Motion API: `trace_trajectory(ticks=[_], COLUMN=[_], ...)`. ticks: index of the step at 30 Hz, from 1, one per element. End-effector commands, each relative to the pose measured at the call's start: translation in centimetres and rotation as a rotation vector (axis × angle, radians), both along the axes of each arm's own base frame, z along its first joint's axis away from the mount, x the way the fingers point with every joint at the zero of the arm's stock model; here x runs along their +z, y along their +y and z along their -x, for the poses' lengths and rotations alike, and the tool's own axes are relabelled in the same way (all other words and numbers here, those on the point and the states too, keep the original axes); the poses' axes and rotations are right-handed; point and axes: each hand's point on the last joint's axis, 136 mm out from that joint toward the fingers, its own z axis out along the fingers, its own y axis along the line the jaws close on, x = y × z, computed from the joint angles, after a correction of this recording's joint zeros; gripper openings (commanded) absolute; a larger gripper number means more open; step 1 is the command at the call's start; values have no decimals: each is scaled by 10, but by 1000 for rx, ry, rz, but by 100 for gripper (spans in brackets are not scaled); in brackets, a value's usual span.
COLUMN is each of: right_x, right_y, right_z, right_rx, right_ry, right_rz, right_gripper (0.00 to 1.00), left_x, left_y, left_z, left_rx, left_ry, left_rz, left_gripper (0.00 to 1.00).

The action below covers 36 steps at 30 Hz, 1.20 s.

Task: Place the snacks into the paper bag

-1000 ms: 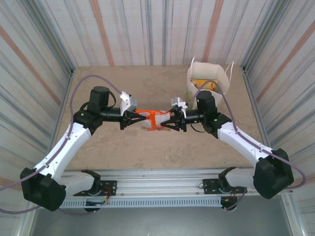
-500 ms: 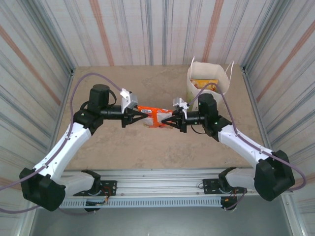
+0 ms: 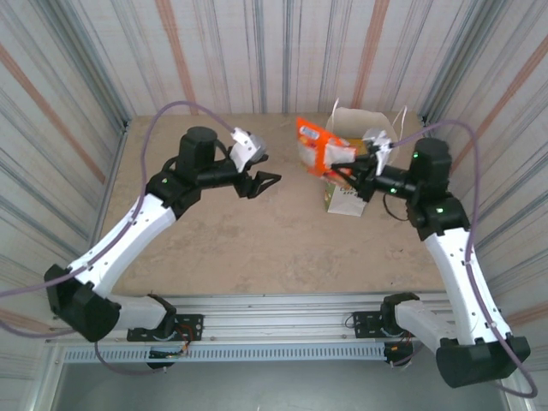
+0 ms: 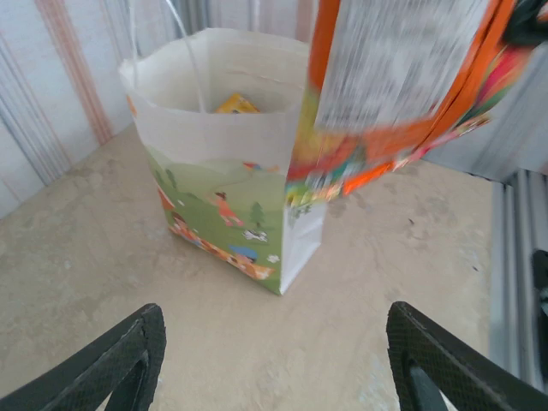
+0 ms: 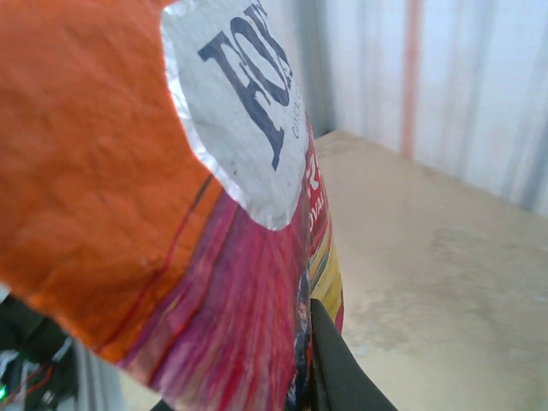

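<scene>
- One orange packet [image 3: 315, 145] is hanging in the right gripper [image 3: 349, 164], jaws pinching its edge, at the bag's [image 3: 364, 114] 9 o'clock side.
- The bag is standing at the table's [image 3: 257, 240] 1 o'clock corner, a yellow packet [image 4: 235, 104] lying inside.
- The left gripper [image 3: 261, 182] is hovering spread and empty at centre.
- Carrying it toward 3 o'clock over the mouth, clear of the handles [image 4: 184, 34], before releasing looks wisest.
</scene>
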Motion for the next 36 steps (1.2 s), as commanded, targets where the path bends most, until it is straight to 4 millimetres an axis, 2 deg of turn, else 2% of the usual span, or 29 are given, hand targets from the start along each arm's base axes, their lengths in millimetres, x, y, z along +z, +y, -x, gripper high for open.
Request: trace_trajectory(ticks=[1,4,8,13,18,21,29,32,34,36], right_x=[7,25,34,8,-8,-17,-37,-44,-47,-51], right_y=[-27,-52,-78,-110,-117,-121,-120,-116,-112,-109], right_z=[-9,-22,-38,-67,-85,-93,-110,-111,-109,-107], right_rx=[-113,-207,-312,-496,-541,-562,-563,-551,-536,-527], right_ry=[183,231,333,526,651,703,815,883,922,952], right_rz=[-64,-112,-171,-186,-200,-197,-166,-157,-142,-120], right_gripper=[8,8,6,2,2,2,2,1,1,1], left_x=[16,24,33,36,26,23,12,11,11,13], left_y=[-11,-29,-55,-95,-123,-132,-151,-155,-156,-159], left_z=[-25,-38,-56,-73,-95,-110,-129,-133,-135,-133], left_rx=[108,127,146,152,184,208,214,212,212,190], left_ry=[-13,1,53,71,107,127,150,142,137,132], left_rz=[0,34,119,149,175,208,246,254,258,262], left_gripper=[71,71,70,70,70,69,60,51,39,23])
